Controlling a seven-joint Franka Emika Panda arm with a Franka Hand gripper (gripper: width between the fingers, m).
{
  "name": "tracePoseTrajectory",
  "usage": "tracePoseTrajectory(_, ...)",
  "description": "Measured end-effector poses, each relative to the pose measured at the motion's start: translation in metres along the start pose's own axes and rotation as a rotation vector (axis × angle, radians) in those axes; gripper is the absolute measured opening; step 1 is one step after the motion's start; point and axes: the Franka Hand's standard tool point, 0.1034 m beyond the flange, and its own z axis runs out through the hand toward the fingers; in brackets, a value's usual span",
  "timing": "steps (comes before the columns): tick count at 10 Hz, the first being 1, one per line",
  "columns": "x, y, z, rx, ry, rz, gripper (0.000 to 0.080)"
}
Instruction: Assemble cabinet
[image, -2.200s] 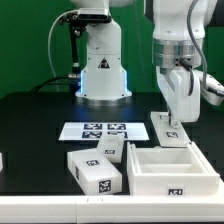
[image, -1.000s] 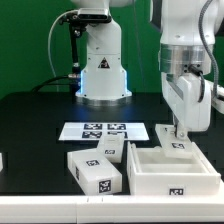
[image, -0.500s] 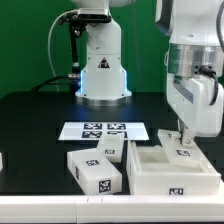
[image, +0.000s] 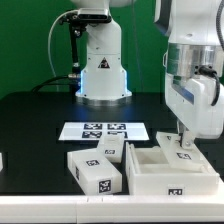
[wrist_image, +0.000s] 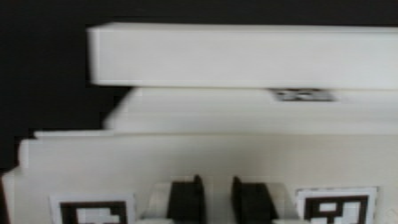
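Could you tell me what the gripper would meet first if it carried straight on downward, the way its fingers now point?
Most likely the large white box-frame cabinet, directly under the flat white tagged panel held in the gripper; the remaining gap is unclear.

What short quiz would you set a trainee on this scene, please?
1. How many white tagged blocks sit right beside the cabinet, on the exterior view's left?
2. True or false: the marker board lies farther to the exterior view's left than the cabinet.
3. The tool hangs over: A) the marker board, B) the cabinet, C) the white tagged blocks.
Key: 1 two; 2 true; 3 B.
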Motion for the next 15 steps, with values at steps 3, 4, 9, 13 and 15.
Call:
tracePoseTrajectory(3,-0.002,-0.02,0.002,0.029,0.014,0.008,0.0067)
tracePoseTrajectory(4,-0.002,-0.02,0.002,0.028,0.015,0.021,0.0067)
tracePoseTrajectory(9,-0.002,-0.02,0.002,0.025,0.015,0.021,0.0172)
tracePoseTrajectory(13,-0.002,-0.02,0.002,0.025,0.015,0.019,0.0474)
tracePoseTrajectory(15,-0.002,-0.021,0.001,0.028,0.014,0.016,0.0753)
